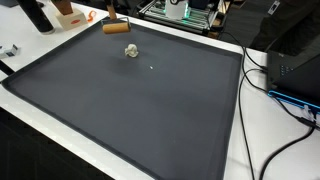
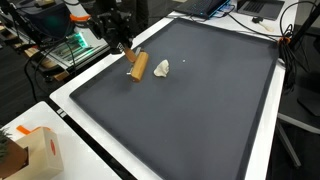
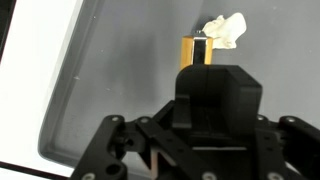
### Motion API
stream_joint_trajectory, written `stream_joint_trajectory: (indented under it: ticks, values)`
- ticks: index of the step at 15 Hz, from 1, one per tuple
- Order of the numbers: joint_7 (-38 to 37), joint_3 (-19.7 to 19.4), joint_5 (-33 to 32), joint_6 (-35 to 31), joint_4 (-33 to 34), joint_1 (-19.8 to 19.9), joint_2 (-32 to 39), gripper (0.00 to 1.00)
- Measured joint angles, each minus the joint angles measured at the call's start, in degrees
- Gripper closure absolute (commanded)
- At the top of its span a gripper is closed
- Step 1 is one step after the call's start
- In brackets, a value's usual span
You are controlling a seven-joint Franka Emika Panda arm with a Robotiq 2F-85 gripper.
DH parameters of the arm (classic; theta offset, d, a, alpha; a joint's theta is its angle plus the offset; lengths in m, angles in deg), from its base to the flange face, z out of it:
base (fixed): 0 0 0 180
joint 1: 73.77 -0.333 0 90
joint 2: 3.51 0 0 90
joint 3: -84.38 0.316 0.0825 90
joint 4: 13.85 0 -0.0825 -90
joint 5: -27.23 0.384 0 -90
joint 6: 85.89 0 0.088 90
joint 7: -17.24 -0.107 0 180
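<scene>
From the left in an exterior view, my tool [image 2: 122, 45] hangs over the far-left edge of the dark mat [image 2: 200, 110] on the tabletop [image 2: 80, 125], beyond the far end of the brown cylinder [image 2: 138, 66], gripping the handle of this roller. I cannot tell how wide its jaws stand; the wrist view shows only that its fingers are closed in around the handle, with the cylinder [image 3: 188, 52] beyond them. Just right of the cylinder lies a crumpled white wad [image 2: 161, 69]. My worry is that a careless move could push the roller in my grip into the wad.
</scene>
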Motion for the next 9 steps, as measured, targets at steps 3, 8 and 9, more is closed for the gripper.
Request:
stream_joint_trajectory:
  ticks: [3,8,9]
  values:
    - [-6.4,3.4,-7.3,2.0,1.2,-1.2,-1.1,0.79]
    - [-15.3,9.1,-19.3,7.5,4.2,-4.2,-1.3,0.79]
    - [-16.6,10.0,-21.6,8.8,4.7,-4.9,-1.2,0.79]
